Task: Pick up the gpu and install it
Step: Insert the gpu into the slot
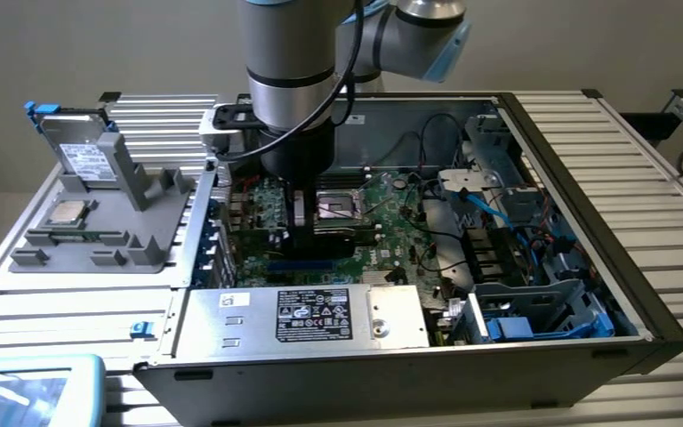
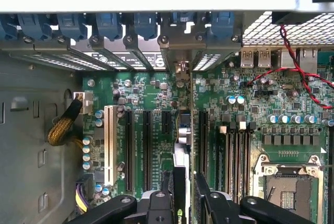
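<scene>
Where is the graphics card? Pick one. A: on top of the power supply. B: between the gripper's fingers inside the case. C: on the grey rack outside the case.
B: the graphics card stands edge-on in the gripper, over the motherboard.

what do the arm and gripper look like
The arm is a fat silver-grey tube with darker bands, and its joint has a light blue cap. A black cable runs down it. The gripper is black, with angular linkage bars fastened by silver bolts.
</scene>
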Controlling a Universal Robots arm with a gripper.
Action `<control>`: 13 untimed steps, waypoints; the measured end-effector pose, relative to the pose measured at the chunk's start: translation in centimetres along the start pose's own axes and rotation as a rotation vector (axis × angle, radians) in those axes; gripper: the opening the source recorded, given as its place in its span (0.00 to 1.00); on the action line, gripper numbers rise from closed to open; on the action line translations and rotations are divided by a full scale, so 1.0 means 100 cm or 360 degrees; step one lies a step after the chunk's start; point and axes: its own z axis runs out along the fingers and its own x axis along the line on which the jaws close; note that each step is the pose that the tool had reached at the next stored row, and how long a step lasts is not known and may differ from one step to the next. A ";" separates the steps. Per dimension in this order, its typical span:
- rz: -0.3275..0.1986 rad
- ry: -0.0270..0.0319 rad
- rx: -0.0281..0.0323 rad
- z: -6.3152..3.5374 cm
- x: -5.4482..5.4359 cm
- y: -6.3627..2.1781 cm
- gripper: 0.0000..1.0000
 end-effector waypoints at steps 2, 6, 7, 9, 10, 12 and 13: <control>0.0000 -0.00001 -0.00009 0.0000 0.000 0.0000 0.27; 0.0000 -0.00145 -0.00048 0.0001 0.000 -0.0002 0.27; 0.0000 -0.00283 -0.00115 0.0001 0.000 -0.0002 0.27; 0.0000 -0.00374 -0.00180 0.0000 0.001 -0.0002 0.27; 0.0000 -0.00375 -0.00180 0.0000 0.001 -0.0002 0.27; 0.0001 -0.00383 -0.00181 0.0001 0.001 -0.0002 0.27; 0.0000 -0.00409 -0.00197 0.0001 0.001 -0.0003 0.27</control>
